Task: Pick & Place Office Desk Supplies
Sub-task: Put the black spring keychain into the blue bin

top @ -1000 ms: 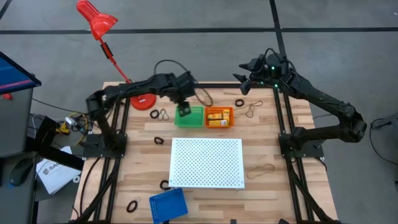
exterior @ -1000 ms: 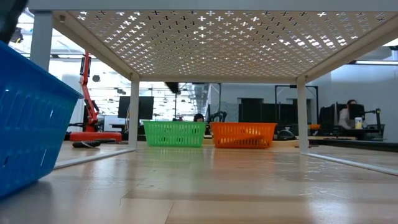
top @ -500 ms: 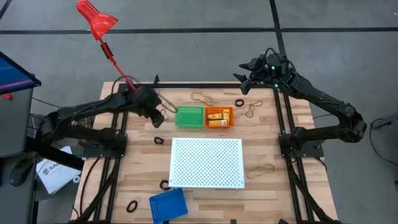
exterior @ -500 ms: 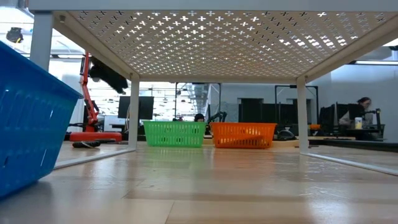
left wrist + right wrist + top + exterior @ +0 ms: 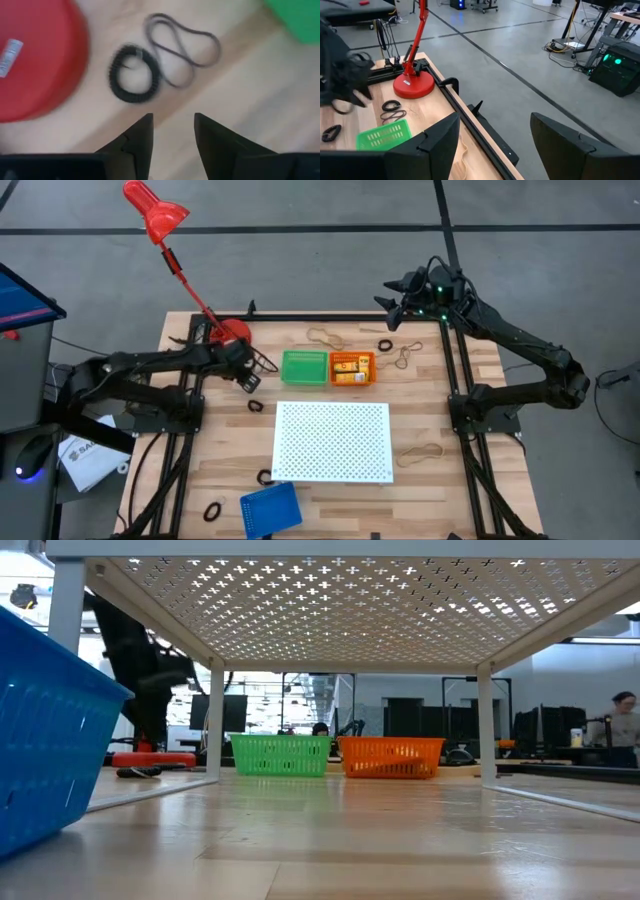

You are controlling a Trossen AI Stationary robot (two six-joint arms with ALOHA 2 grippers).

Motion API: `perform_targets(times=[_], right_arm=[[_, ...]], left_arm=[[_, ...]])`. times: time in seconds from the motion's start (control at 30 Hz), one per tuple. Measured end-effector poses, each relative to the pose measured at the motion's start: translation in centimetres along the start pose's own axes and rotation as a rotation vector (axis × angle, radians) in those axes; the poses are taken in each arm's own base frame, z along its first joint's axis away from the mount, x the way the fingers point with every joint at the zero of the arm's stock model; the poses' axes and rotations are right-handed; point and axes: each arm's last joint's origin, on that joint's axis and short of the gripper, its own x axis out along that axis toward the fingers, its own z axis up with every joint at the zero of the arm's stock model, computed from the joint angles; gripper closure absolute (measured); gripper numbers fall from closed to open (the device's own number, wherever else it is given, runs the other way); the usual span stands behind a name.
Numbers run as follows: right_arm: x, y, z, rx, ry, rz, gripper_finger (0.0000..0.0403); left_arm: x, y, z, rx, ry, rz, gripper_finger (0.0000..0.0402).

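Note:
My left gripper (image 5: 172, 135) is open and points steeply down at the table beside the red lamp's base (image 5: 35, 60). Just beyond its fingertips lie a black coiled ring (image 5: 134, 74) and a thin dark band loop (image 5: 182, 55), both flat on the wood and untouched. In the high view this gripper (image 5: 250, 370) is left of the green tray (image 5: 304, 367). The orange tray (image 5: 352, 368) holds yellow-orange blocks. My right gripper (image 5: 390, 305) waits open and high over the table's far edge, with nothing between its fingers (image 5: 440, 145).
A white perforated board (image 5: 332, 441) stands on legs mid-table, and a blue tray (image 5: 270, 508) sits at the near edge. Tan bands (image 5: 323, 336) (image 5: 422, 450) and black rings (image 5: 254, 405) (image 5: 385, 345) lie scattered. The lamp's stem (image 5: 185, 275) slants up to the far left.
My left gripper has swung from above the green tray toward the table's left edge and come down. It now hangs low over the black ring and dark loop beside the lamp base. My right arm has kept still.

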Motion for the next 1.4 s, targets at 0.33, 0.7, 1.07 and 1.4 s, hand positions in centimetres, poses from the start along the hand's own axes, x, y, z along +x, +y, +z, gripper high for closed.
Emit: perform_targets(times=[0.33, 0.7, 1.07, 1.4], right_arm=[[0.0, 0.5, 0.1, -0.006, -0.011, 0.017, 0.0163], [0.0, 0.5, -0.1, -0.008, 0.011, 0.019, 0.0163], [0.0, 0.5, -0.1, -0.013, 0.013, 0.019, 0.0163], [0.0, 0.5, -0.2, -0.007, 0.021, 0.021, 0.0163]], left_arm=[[3.8, 0.5, 1.8, 0.017, -0.012, 0.029, 0.0255], [5.6, 2.6, 2.2, -0.034, 0.056, -0.018, 0.0284], [5.0, 2.8, 2.3, -0.046, 0.041, -0.044, 0.0389], [2.9, 2.6, 2.4, -0.033, -0.029, -0.057, 0.0397]])
